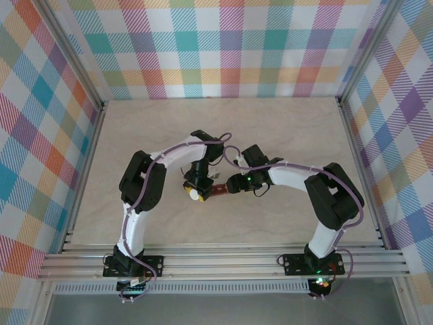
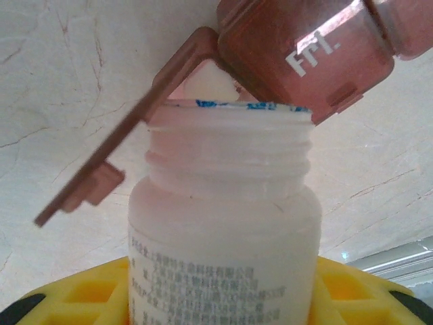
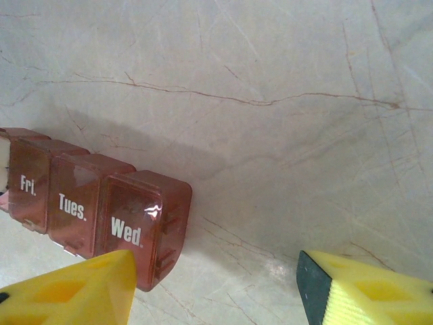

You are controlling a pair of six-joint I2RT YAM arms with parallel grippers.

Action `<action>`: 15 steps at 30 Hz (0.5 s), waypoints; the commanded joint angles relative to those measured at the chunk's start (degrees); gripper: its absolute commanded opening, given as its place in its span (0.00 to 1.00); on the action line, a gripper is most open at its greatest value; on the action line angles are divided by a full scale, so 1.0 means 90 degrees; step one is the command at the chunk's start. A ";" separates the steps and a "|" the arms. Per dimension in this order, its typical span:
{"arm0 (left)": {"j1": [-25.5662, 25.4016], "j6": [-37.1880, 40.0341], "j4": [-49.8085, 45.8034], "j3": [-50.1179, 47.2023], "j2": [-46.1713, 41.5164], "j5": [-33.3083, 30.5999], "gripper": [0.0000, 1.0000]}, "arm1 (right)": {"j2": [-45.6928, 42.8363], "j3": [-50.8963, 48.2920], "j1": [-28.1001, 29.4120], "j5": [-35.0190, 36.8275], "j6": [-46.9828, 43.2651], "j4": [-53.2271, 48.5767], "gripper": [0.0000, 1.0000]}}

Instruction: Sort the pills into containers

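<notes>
Containers (image 3: 101, 210) means here one small red-brown strip of square compartments joined in a row, with lids marked Fri., Tues. and Wed. It lies on the table (image 3: 270, 81) near the middle, between the two arms. The end compartment beside Fri. has its lid (image 2: 115, 162) swung open, and the mouth of a white bottle (image 2: 223, 223) is just beside this opening. A whitish shape (image 2: 210, 81) shows inside the open compartment; I cannot tell if it is a pill.

I judge the strip to be light, stiff, smooth plastic, so it slides or tips easily when something pushes it. The open lid hangs on a thin hinge and looks like the weakest part, so it is not a place to take hold. A better place is across the two long sides at the closed end, near Wed., where the walls are firm and the grip is far from the opening.

Right jaws stand apart with nothing between them. One yellow finger (image 3: 74, 291) is at the Wed. corner, and the other is well apart from the strip. Whether the near finger touches the strip I cannot tell. Left jaws are closed on the body of the bottle, which is tipped toward the strip.
</notes>
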 commanded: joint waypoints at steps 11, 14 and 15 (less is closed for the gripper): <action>-0.0002 -0.0338 0.0934 -0.0892 -0.0777 0.0223 0.00 | 0.0039 0.0031 0.0085 -0.0150 -0.0042 -0.0081 0.66; -0.0002 -0.0400 0.1197 -0.1140 -0.0934 0.0226 0.00 | 0.0027 0.0031 0.0087 -0.0150 -0.0041 -0.0081 0.66; 0.0000 -0.0430 0.1301 -0.1229 -0.0996 0.0236 0.00 | 0.0018 0.0031 0.0092 -0.0150 -0.0043 -0.0083 0.66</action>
